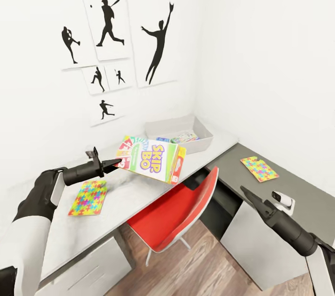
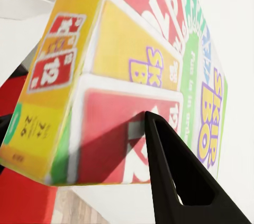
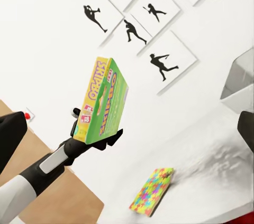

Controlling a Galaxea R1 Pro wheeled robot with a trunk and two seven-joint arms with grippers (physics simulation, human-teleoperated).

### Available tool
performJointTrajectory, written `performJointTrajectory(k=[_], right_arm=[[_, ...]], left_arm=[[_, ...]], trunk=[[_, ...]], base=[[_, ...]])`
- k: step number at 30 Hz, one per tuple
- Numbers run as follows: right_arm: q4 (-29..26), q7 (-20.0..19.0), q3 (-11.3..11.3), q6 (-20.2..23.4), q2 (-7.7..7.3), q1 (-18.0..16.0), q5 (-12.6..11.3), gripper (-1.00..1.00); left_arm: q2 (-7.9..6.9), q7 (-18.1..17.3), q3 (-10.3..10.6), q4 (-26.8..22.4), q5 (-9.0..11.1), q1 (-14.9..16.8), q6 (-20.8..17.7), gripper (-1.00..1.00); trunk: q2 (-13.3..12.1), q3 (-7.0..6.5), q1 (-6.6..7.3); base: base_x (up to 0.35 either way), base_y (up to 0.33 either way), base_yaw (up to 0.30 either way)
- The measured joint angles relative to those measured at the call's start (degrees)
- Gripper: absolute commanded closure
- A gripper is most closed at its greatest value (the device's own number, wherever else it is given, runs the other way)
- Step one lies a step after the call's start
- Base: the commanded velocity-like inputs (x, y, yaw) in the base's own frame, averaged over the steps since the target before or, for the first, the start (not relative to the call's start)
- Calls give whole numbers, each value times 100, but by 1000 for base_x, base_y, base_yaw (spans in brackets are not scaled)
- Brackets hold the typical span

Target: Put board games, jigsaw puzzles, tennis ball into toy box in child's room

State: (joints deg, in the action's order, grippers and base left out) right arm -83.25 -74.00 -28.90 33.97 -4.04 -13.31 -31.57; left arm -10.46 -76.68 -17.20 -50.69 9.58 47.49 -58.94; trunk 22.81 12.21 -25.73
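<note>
My left gripper (image 1: 117, 163) is shut on one edge of a Skip-Bo board game (image 1: 151, 159) and holds it in the air above the table (image 1: 135, 189), short of the toy box (image 1: 179, 131). Up close, the box (image 2: 127, 76) has a black finger (image 2: 180, 176) pressed on its face. Colourful flat items (image 1: 184, 138) lie inside the toy box. One jigsaw puzzle (image 1: 88, 197) lies on the table under my left arm, and another (image 1: 259, 168) on the grey desk at the right. My right gripper (image 1: 246, 192) hovers open and empty over that desk. The tennis ball and the bed are out of view.
A red chair (image 1: 174, 212) is tucked under the table's front edge, between my two arms. The table meets the darker grey desk (image 1: 288, 180) in the room's corner. Baseball silhouette pictures (image 1: 109, 22) hang on the wall behind.
</note>
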Motion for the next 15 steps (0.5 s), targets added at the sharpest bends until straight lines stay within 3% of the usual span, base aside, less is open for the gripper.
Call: performJointTrajectory(k=[9,15], right_arm=[[0,-11,1,-1,0,-1,-3,-100],[0,-20,0,-10,1,-1,-2,-100]], left_arm=[[-1,-7,-3,-2,5,-1,8,100],[37,-1,1,-3,10,-1,-1,100]], trunk=[[0,-35,0],[0,-79,-2]], base=[[233,-243,159],[73,-298,191]])
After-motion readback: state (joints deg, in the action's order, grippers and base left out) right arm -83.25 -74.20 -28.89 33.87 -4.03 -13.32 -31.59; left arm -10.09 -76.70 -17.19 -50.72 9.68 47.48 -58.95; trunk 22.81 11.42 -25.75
